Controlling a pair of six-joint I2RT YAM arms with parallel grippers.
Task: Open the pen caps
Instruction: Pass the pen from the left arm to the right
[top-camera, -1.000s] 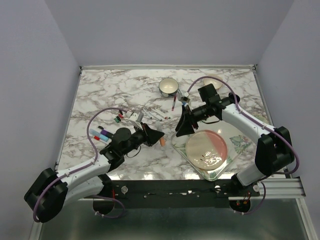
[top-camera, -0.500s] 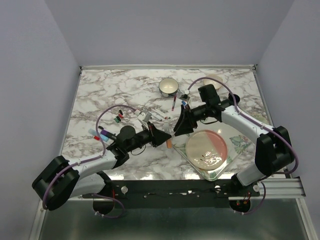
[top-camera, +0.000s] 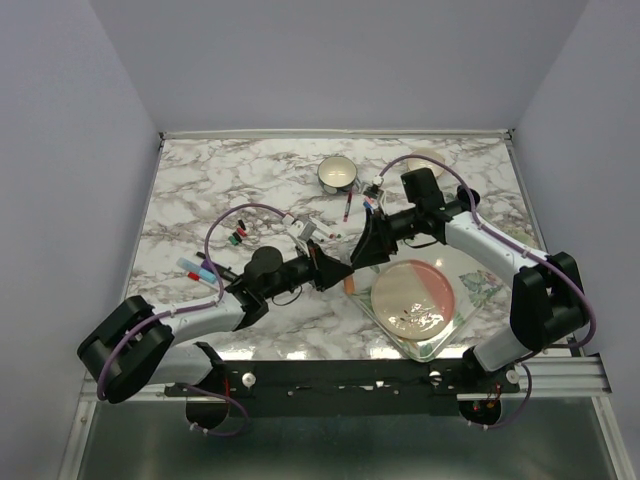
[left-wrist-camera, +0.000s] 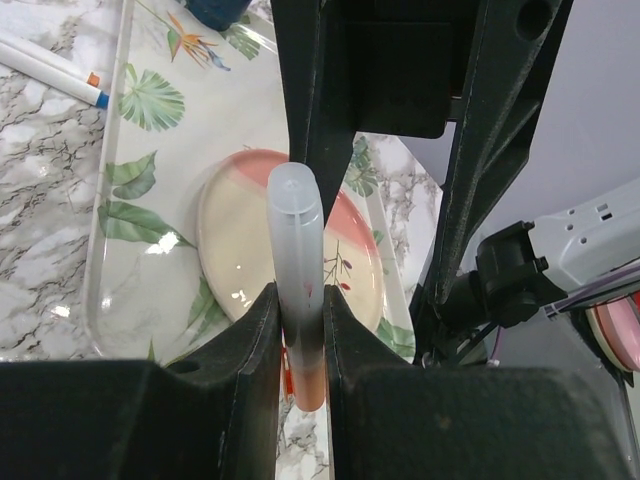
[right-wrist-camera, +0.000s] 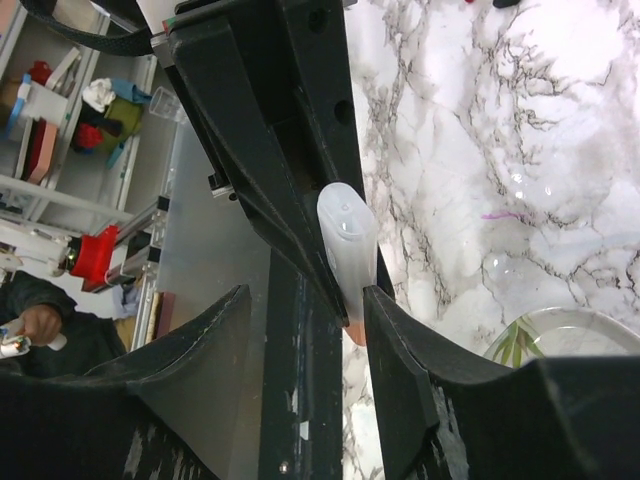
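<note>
While the left gripper (left-wrist-camera: 300, 306) is clenched on a pen (left-wrist-camera: 297, 245), pinching its pale barrel so that the orange-red pen cap (left-wrist-camera: 309, 385) pokes out below the fingers, the right gripper (right-wrist-camera: 305, 300) is spread about halfway, its jaws astride that same pen (whether a finger touches it I cannot tell); one plate (top-camera: 413, 297) lies in one tray (top-camera: 478, 288); two bowls (top-camera: 338, 175) sit at the back; several more pens (left-wrist-camera: 55, 72) lie on the marble.
</note>
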